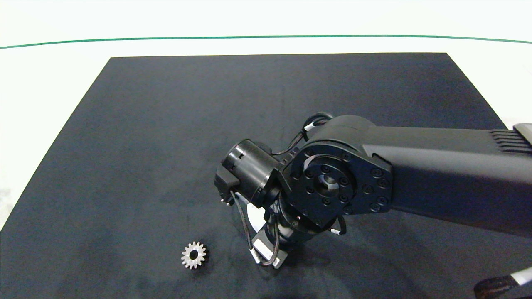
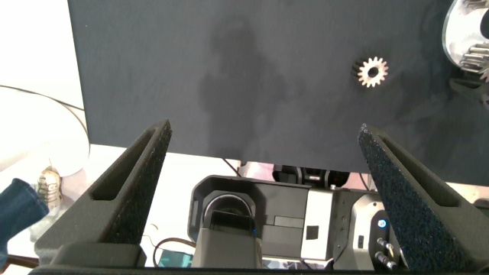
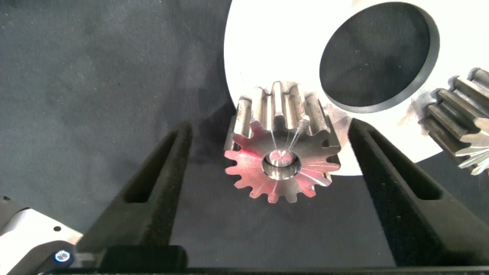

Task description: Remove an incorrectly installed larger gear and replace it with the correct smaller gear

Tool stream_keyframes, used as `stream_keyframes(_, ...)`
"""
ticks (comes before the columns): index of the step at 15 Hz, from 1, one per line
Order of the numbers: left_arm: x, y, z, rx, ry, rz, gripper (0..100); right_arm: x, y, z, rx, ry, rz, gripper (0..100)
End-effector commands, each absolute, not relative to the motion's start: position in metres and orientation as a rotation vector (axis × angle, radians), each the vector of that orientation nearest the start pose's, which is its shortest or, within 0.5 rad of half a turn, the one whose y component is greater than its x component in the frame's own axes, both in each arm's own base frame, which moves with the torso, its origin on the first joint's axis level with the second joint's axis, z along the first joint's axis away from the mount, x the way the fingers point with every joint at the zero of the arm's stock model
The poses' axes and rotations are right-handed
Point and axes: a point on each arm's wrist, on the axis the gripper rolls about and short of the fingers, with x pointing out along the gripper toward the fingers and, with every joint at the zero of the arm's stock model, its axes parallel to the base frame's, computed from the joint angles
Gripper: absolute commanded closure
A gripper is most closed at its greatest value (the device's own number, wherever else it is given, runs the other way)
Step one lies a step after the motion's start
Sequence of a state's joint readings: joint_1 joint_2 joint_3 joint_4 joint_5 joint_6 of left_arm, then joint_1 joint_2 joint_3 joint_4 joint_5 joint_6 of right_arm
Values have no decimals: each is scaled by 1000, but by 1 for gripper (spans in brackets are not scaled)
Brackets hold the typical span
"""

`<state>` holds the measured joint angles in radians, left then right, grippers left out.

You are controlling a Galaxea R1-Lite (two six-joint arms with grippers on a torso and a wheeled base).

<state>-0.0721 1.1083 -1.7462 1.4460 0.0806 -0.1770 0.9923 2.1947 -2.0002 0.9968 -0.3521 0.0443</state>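
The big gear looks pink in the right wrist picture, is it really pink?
Probably not: in the right wrist view the larger gear is shiny metal with a reddish reflection on its face, between the right gripper's open fingers. The smaller gear in the head view looks plain silver.

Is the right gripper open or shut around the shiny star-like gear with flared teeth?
Open. In the right wrist view, its fingers stand apart on either side of the shiny flared-tooth gear, not touching it.

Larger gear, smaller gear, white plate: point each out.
larger gear [image 3: 280, 156], right wrist view, top face by the centre hole.
smaller gear [image 1: 193, 255], head view, toothed ring.
white plate [image 3: 263, 53], right wrist view, bare surface.
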Motion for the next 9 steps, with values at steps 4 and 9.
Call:
stream_keyframes(4,32,0,358,-105,811,81,0,227,327,189,-721,965,531,31)
stream_keyframes(9,32,0,358,-105,813,81,0,229,326,189,-718,966,526,42)
